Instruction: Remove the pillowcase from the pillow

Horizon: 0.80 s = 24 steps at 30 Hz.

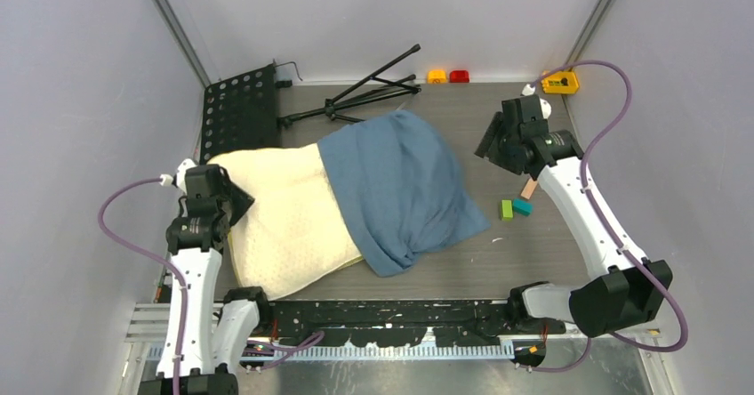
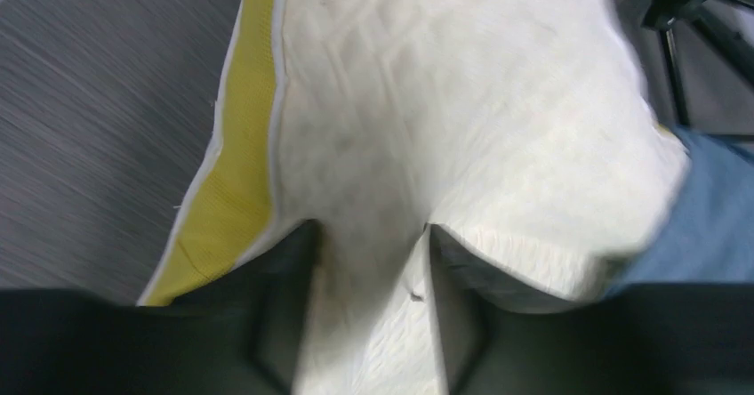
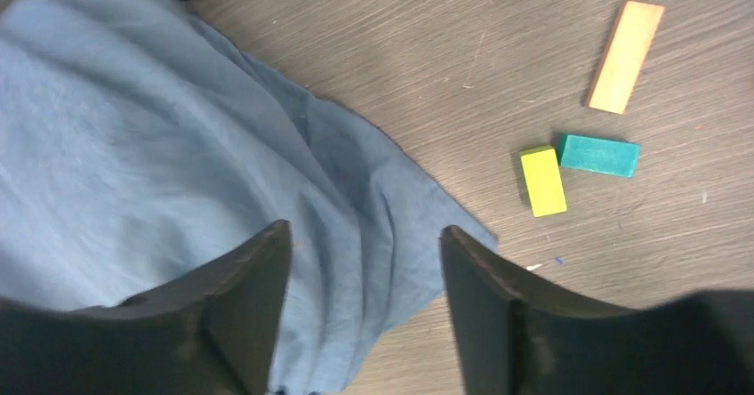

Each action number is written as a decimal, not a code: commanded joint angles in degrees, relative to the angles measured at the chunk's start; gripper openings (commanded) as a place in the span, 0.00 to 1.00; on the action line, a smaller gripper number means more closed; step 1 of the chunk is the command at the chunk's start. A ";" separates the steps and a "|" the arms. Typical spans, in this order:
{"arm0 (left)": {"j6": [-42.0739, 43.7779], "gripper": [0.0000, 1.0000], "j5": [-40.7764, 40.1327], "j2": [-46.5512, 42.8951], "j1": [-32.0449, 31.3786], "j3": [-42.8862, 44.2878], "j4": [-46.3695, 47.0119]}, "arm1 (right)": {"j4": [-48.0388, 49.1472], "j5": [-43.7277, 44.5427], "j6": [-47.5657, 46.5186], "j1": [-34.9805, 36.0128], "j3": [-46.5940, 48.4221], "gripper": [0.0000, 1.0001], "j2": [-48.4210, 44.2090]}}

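The cream quilted pillow (image 1: 280, 217) lies across the table's left half, its right half inside the dusty blue pillowcase (image 1: 405, 186). My left gripper (image 1: 233, 201) is at the pillow's left end, partly open around a fold of the pillow (image 2: 369, 315); the yellow edge band (image 2: 236, 164) shows beside it. My right gripper (image 1: 489, 146) hangs open and empty above the table, to the right of the pillowcase. In the right wrist view its jaws (image 3: 364, 244) stand wide apart above the pillowcase's corner (image 3: 178, 164).
Small blocks lie right of the pillowcase: yellow-green (image 3: 542, 180), teal (image 3: 598, 155) and tan (image 3: 626, 55). A black perforated plate (image 1: 238, 110) and a folded black stand (image 1: 364, 92) sit at the back. Orange, red and yellow items (image 1: 560, 82) line the back edge.
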 commanded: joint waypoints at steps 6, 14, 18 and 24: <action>7.20 0.86 3.55 4.52 0.19 9.64 -0.85 | -0.91 -3.27 -9.69 13.29 5.17 0.78 -1.12; 4.44 0.87 4.47 4.70 -13.23 7.78 -2.36 | -0.15 -1.19 -12.13 33.14 12.67 0.86 10.52; 1.55 0.83 6.50 4.21 -14.30 2.59 -0.67 | 0.96 -0.85 -12.42 38.45 18.07 0.86 18.04; -1.86 0.76 11.16 4.22 -14.30 -4.24 4.33 | 4.45 -0.96 -10.73 42.82 24.93 0.86 28.65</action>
